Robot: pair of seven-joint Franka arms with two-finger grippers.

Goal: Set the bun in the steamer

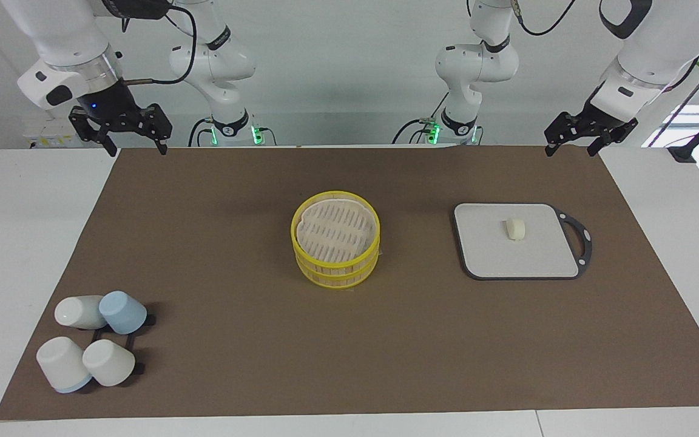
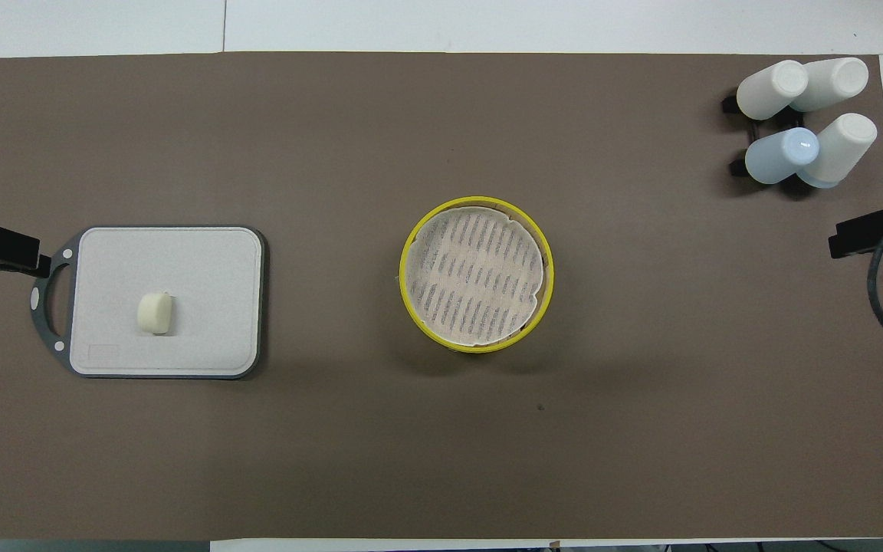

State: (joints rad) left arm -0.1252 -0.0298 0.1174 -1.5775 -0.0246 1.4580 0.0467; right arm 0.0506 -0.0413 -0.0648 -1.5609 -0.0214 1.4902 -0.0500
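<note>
The bun [image 1: 514, 229], a small cream-white lump, lies on a grey board [image 1: 507, 261] toward the left arm's end of the table; both show in the overhead view, bun [image 2: 155, 313] and board [image 2: 204, 261]. The steamer [image 1: 334, 270], two yellow-rimmed tiers with white paper in the top one, stands at the middle of the brown mat and holds nothing; it also shows from overhead [image 2: 404, 268]. My left gripper [image 1: 571, 150] hangs open and empty over the middle of the mat's edge at its own end. My right gripper [image 1: 137, 147] hangs open and empty over the middle of the mat's edge at its own end. Both arms wait.
Several upturned cups [image 1: 91, 340], white and pale blue, sit on a black rack at the right arm's end, farther from the robots than the steamer; they show from overhead too [image 2: 802, 115]. The board's black handle loop [image 1: 580, 240] points toward the left arm's end.
</note>
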